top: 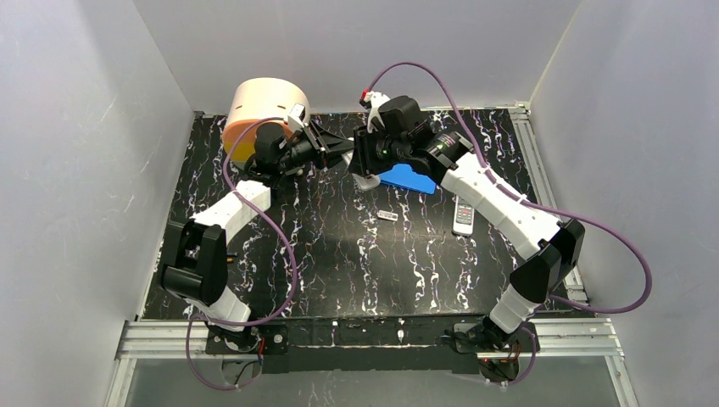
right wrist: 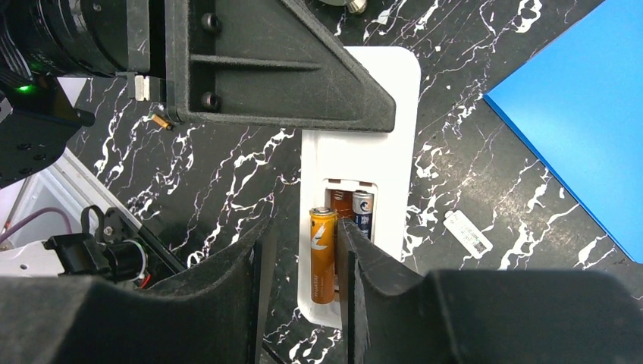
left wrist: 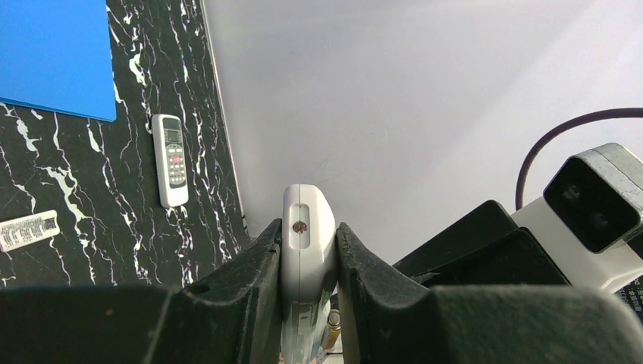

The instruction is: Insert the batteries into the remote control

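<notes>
Clamps a white plastic remote control (left wrist: 307, 220) in the left black claw (left wrist: 307, 231); straddles, right claw (right wrist: 303, 227) slightly parted, an orange cylindrical battery (right wrist: 322, 258) lying over the edge of its open bay. Three batteries there; two remotes, second white remote (top: 464, 219) on black marbled table (top: 339, 263).

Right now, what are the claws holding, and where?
Left claw pinches the white remote near one end. Right claw is open around an orange battery.

Saw only part of the remote control's (right wrist: 356, 159) far end behind a finger (right wrist: 303, 83) of the left gripper (left wrist: 307, 227). Glimpsed only part of a second battery (right wrist: 362, 212) beside the orange battery (right wrist: 322, 254). Found the blue sheet (right wrist: 576, 129) cropped.
</notes>
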Available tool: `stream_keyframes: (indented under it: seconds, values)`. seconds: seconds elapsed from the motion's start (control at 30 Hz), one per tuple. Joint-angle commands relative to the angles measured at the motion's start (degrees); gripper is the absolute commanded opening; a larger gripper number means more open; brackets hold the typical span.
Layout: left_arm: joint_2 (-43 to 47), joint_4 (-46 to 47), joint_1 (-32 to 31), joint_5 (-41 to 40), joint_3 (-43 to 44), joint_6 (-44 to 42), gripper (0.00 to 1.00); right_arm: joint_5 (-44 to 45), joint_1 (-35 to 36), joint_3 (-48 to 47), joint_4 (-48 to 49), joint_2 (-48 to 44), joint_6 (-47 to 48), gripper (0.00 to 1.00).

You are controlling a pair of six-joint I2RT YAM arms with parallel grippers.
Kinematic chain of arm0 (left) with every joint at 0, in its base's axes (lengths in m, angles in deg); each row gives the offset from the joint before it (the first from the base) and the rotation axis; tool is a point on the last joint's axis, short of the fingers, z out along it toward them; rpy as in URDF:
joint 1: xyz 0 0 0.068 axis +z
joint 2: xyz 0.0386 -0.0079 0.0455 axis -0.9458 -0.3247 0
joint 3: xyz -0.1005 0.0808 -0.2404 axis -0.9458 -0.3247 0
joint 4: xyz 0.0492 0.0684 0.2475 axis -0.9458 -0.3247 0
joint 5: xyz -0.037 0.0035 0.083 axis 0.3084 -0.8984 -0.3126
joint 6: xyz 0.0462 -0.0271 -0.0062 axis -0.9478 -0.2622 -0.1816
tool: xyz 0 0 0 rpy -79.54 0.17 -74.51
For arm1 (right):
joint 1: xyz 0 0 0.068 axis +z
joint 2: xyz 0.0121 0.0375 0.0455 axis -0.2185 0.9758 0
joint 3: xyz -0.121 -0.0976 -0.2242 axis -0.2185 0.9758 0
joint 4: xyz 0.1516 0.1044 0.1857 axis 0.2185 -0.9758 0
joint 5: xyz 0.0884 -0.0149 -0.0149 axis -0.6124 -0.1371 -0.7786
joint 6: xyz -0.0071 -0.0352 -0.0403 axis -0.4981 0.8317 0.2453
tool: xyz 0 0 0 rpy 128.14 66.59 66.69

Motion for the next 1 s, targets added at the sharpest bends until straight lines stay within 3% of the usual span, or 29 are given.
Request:
stream_keyframes:
  seconds: [0.0, 0.23, 0.53, 0.73, 0.87, 0.97]
  values:
    - [0.5, 2.0, -0.1, 2.0, 0.5, 1.2, 0.00, 3.5, -0.9, -2.5, -0.7, -0.5, 0.1, 0.44]
    - [0.2, 2.0, -0.1, 2.1, 1.0, 1.2, 0.00, 5.4, -1.2, -2.3, -0.4, -1.2, 0.0, 0.41]
    - [0.0, 2.0, -0.1, 2.3, 1.7, 1.2, 0.00, 5.4, -1.2, -0.8, -1.7, -1.4, 0.2, 0.27]
    - [0.2, 2.0, -0.1, 2.1, 1.7, 0.5, 0.00, 4.3, -1.3, -1.1, -1.1, -1.8, -0.3, 0.26]
    - [0.3, 2.0, -0.1, 1.8, 1.9, 1.1, 0.00, 4.2, -1.7, 1.9, 4.4, -5.6, -2.9, 0.41]
    - [0.5, 2.0, -0.1, 1.6, 2.5, 2.1, 0.00, 4.7, -2.4, 9.0, 15.4, -11.4, -8.4, 0.57]
